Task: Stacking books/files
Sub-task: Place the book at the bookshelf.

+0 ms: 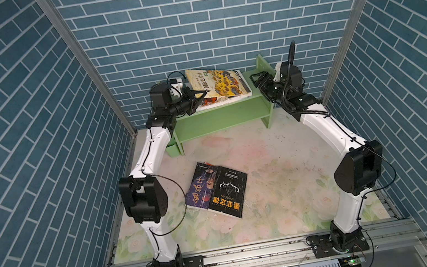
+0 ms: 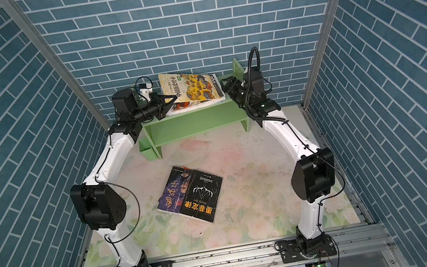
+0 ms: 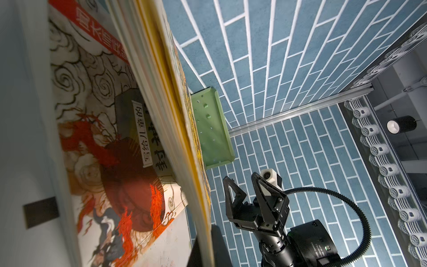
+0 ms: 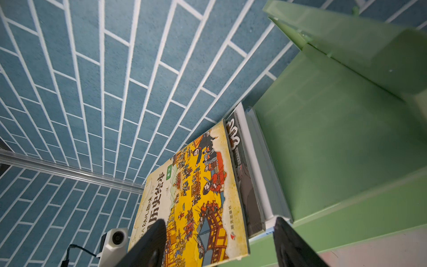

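Left wrist view: the yellow illustrated book shows edge-on, its left side tilted up off the red-green beast book under it. In both top views my left gripper is at the left end of the light green shelf, clenched on the yellow book's near-left corner. That book tops the stack on the upper board. Its title line runs front to back and the cover's top edge faces my left side. I can't call its long axis, as it looks near square from here. White books lie flat beneath it, flush at the right end.

My right gripper is just beside the stack's right end, not touching it. Its jaws are spread and hold nothing.

On the floral table, left of centre, the purple book and the black book with orange characters lie flat. The black one overlaps the purple one's right edge. Both long axes run roughly front to back with the far ends leaning right. The black book's title end points toward my bases.
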Action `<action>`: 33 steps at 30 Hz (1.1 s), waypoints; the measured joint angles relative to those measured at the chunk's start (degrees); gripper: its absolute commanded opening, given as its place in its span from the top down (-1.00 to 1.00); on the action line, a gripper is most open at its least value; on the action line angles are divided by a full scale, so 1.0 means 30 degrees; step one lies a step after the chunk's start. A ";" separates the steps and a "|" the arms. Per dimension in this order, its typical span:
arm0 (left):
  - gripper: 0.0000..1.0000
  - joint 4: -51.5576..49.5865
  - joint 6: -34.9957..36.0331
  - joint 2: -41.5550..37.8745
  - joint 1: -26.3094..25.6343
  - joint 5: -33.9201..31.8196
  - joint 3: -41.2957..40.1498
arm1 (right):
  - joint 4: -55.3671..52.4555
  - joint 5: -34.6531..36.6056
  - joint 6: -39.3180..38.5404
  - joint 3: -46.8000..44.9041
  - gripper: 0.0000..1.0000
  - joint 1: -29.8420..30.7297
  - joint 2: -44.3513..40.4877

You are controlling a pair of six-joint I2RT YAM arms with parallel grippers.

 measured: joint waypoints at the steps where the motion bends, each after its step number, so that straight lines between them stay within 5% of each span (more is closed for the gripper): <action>1: 1.00 -0.0058 -0.0044 0.0000 -0.0029 -0.0095 0.0022 | -0.0022 -0.0036 -0.0015 0.0000 -0.48 0.0000 0.0000; 24: 0.93 -0.1566 0.0393 0.0918 -0.0801 -0.1064 0.1392 | 0.0357 -0.1166 0.0058 0.0000 -0.46 0.0066 0.0444; 33: 0.12 -0.1800 0.0714 0.0918 -0.0816 -0.1341 0.1537 | 0.0495 -0.1508 0.0073 0.0000 -0.46 0.0102 0.0656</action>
